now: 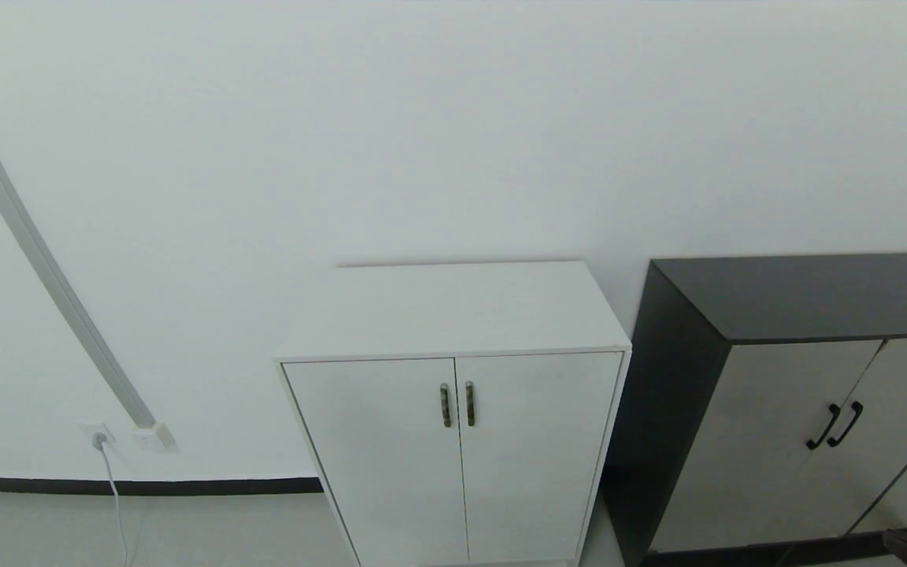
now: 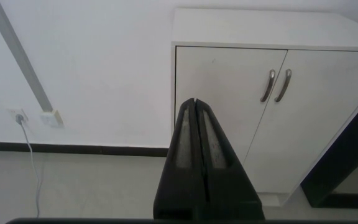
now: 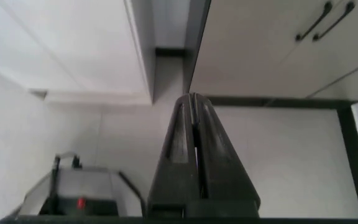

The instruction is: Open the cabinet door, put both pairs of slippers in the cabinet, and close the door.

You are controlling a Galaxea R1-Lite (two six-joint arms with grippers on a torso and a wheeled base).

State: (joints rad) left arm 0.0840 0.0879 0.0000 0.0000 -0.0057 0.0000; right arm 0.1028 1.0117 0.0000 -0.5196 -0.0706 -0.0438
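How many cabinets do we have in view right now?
2. The white cabinet, shut, stands in the middle of the head view. The dark cabinet stands close on its right, cut off by the frame edge; more could be hidden beyond.

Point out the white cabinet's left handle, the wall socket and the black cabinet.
Left handle (image 1: 446, 405), head view, middle of bar.
Wall socket (image 1: 91, 431), head view, its plate.
Black cabinet (image 1: 808, 295), head view, its top.

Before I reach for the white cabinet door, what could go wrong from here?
1. The left handle and right handle sit close together; a gripper might catch both.
2. The left gripper and right gripper are shut; unopened, either would likely bump a handle.
3. A cable runs down to the floor left of the white cabinet; it could snag.
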